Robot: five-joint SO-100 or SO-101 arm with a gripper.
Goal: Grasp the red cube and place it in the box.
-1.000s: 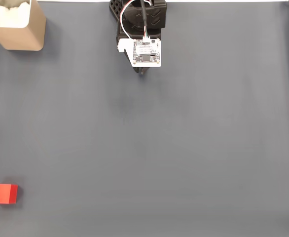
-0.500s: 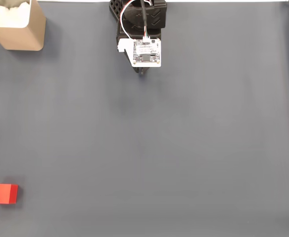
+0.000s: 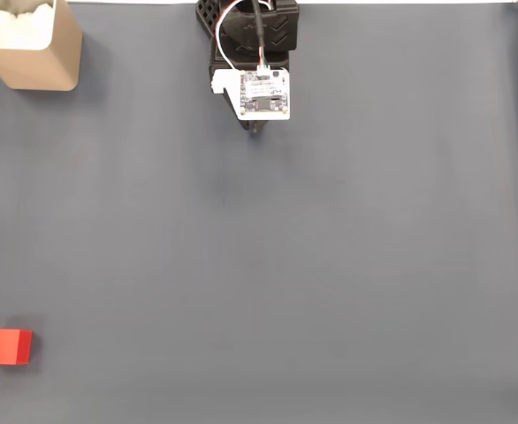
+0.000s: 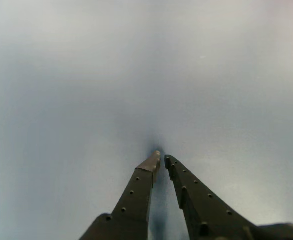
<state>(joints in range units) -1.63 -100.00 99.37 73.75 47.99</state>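
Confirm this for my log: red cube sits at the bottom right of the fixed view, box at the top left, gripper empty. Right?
Not quite. The fixed view shows the red cube at the bottom left, not the bottom right. The box is at the top left, and the gripper holds nothing.

In the fixed view the box [image 3: 31,49] sits in the upper left corner of the frame, its top and left side cut off by the picture's edges; what the whitish stuff inside it is cannot be told. The arm [image 3: 250,35] at top centre is cut by the upper edge, so its base is out of sight, and its white board [image 3: 263,94] hides nearly all of the claw beneath. The red cube [image 3: 6,346] lies close to the left edge, low in the frame. In the wrist view the claw [image 4: 161,158] is cut off by the bottom edge, and the bench [image 4: 146,75] around it is blurred.
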